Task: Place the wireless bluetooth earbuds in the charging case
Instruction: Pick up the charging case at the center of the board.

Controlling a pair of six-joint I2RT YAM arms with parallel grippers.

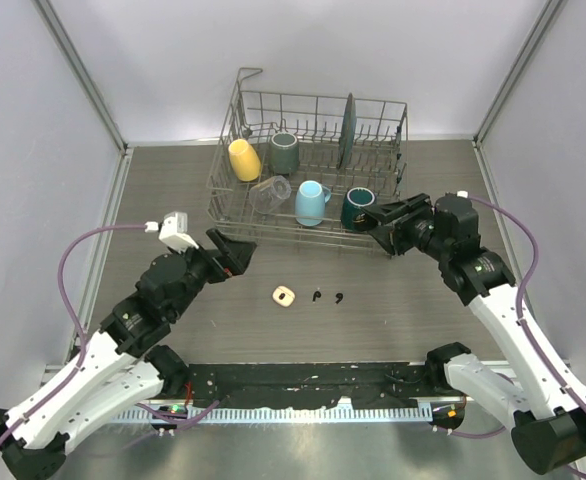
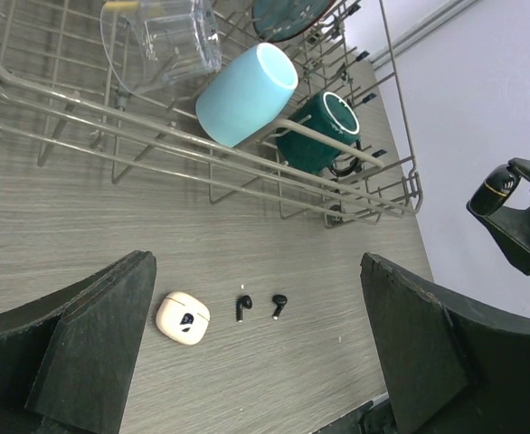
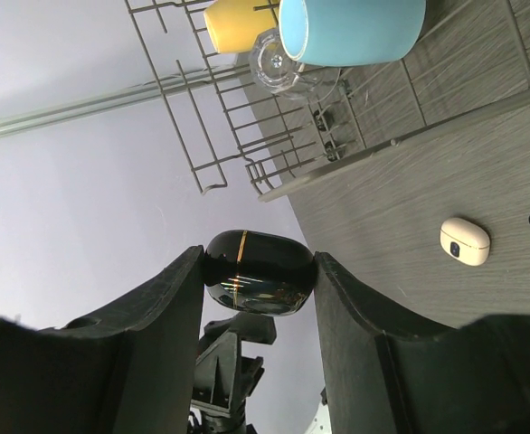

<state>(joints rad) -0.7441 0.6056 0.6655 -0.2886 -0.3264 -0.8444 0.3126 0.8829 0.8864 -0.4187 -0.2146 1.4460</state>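
Note:
Two black stemmed earbuds lie side by side on the grey table, just right of a closed cream-white case. In the left wrist view the earbuds and the cream case sit below and between the jaws of my left gripper, which hangs open above them with nothing in it. My right gripper is raised near the rack's right end and shut on a glossy black charging case with a thin gold line. This case looks closed.
A wire dish rack stands at the back. It holds a yellow mug, a dark grey mug, a clear glass, a light blue mug, a dark green mug and an upright plate.

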